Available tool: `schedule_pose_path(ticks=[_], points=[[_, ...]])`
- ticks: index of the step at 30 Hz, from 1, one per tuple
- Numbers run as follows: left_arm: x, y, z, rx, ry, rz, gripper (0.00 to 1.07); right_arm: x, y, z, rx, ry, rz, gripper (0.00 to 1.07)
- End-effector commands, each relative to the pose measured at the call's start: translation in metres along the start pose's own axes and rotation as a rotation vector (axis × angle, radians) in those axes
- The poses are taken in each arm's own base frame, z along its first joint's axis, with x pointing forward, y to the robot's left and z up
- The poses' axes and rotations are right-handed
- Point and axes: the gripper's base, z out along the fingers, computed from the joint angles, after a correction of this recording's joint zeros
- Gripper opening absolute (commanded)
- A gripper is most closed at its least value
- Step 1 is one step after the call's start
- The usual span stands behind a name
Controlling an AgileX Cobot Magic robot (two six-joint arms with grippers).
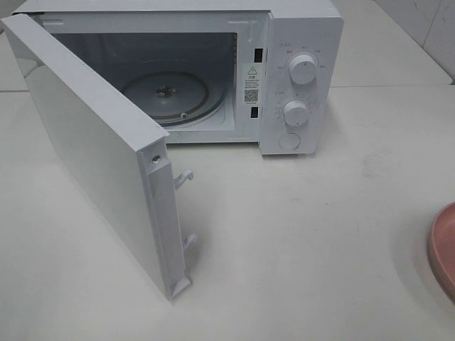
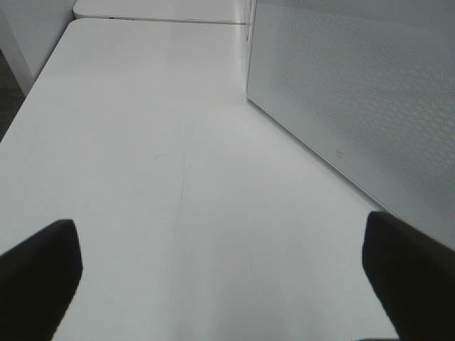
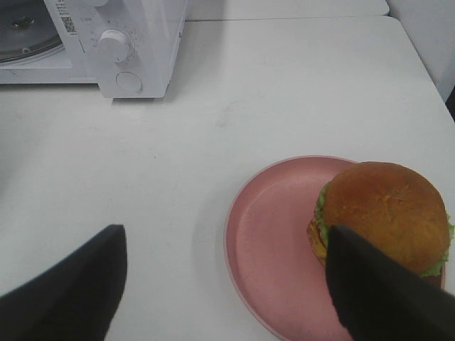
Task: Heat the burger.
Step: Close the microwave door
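My right claw (image 3: 226,284) hangs released over the pink plate (image 3: 266,249) where the burger (image 3: 387,217) sits on the table (image 3: 284,92), my left claw (image 2: 220,277) spread wide beside the microwave's open door (image 2: 362,99).

Left gripper (image 2: 220,277) spread wide, right gripper (image 3: 227,284) parted (both empty)

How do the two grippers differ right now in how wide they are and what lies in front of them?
The left gripper is wide open over the bare white table, beside the microwave door. The right gripper is open somewhat less, above the pink plate that carries the burger. Both are empty and touch nothing.
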Motion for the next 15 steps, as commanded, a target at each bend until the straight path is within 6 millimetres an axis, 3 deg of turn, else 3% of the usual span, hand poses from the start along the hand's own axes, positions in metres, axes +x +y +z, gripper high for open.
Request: schedule_pose_path(ticks=[1, 8, 15], points=[[0.000, 0.000, -0.002, 0.005, -0.027, -0.002, 1.00, 0.002, 0.000, -0.003, 0.005, -0.037, -0.003, 0.75], [-0.002, -0.001, 0.003, 0.012, 0.003, -0.009, 0.99, 0.002, 0.000, -0.003, 0.005, -0.037, -0.002, 0.75], [-0.019, 0.000, 0.011, 0.013, 0.026, -0.016, 0.80, 0.002, 0.000, -0.003, 0.005, -0.037, -0.002, 0.75]])
